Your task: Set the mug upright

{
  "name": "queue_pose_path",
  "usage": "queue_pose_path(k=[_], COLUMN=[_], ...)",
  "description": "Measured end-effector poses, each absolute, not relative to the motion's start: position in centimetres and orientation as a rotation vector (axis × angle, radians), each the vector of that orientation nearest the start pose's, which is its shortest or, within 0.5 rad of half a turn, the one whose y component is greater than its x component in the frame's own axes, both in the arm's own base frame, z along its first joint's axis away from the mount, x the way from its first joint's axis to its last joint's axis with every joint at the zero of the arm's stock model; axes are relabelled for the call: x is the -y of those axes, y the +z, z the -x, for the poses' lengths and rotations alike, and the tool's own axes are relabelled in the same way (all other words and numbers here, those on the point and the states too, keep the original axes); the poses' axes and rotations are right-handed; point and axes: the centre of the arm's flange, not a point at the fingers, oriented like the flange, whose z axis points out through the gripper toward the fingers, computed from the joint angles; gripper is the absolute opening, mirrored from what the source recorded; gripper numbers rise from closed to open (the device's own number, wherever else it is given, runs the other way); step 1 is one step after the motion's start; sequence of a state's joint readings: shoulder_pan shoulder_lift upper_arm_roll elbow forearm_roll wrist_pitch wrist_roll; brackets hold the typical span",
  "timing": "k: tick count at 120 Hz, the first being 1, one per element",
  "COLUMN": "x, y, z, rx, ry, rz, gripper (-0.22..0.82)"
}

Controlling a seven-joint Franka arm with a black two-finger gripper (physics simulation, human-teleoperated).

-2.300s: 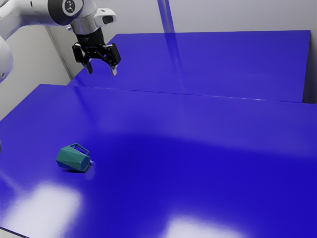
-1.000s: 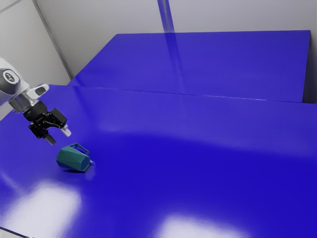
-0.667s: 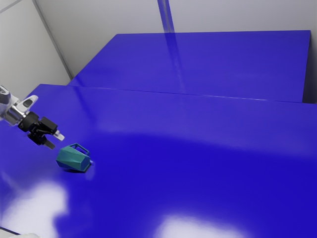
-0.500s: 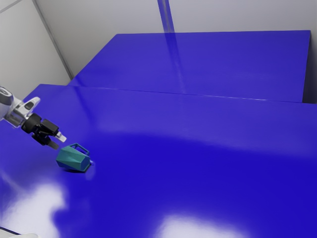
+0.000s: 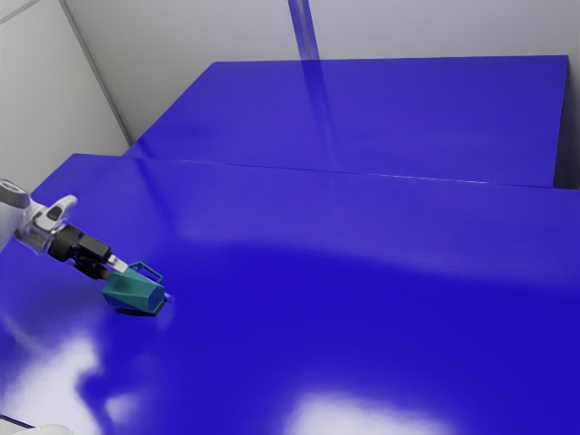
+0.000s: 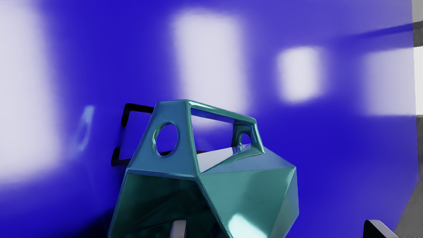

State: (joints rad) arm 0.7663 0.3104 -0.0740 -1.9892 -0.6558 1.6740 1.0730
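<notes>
Two pale-tipped fingers [image 6: 178, 228] of our black two-finger gripper [image 5: 115, 271] stand wide apart, gripping nothing, and they have just come down to the shiny teal faceted mug [image 5: 134, 292]. A moment ago we hung short of it; now, in the exterior view, we are at its half-past-ten edge. The mug hasn't shifted: it lies on its side on the glossy blue table [image 5: 362, 299], its angular handle [image 5: 148, 271] toward one o'clock. In the wrist view one finger is at the dark open mouth [image 6: 165, 195], the other beyond the outer wall. That looks like lining up for a pinch on the wall. We can't tell how deep the first finger reaches; a shallow hold could let the mug roll as we tip it upright.
</notes>
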Motion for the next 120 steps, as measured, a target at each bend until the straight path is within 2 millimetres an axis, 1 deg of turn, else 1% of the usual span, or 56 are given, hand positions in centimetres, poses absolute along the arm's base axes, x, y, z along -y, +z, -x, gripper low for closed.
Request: queue_pose_path(k=[16, 31, 40, 48, 68, 77, 86, 94, 108, 114, 120], x=[-29.7, -29.6, -29.4, -29.3, -28.8, -28.3, -27.6, -26.2, -22.7, -21.3, -19.5], y=[28.6, 28.6, 28.8, 29.0, 29.9, 30.6, 31.9, 33.4, 35.8, 36.6, 36.9], z=[-45.1, -45.1, -45.1, -45.2, -45.5, -45.7, -45.8, -46.4, -48.0, -48.7, -49.3], rx=[0.119, 0.138, 0.155, 0.17, 0.215, 0.242, 0.275, 0.33, 0.463, 0.52, 0.575], ry=[0.144, 0.155, 0.159, 0.164, 0.18, 0.19, 0.204, 0.218, 0.222, 0.211, 0.196], rz=[-2.228, -2.21, -2.205, -2.202, -2.206, -2.21, -2.225, -2.252, -2.343, -2.395, -2.447], gripper=[0.31, 0.08, -0.01, -0.06, -0.13, -0.15, -0.15, -0.16, -0.17, -0.17, -0.17])
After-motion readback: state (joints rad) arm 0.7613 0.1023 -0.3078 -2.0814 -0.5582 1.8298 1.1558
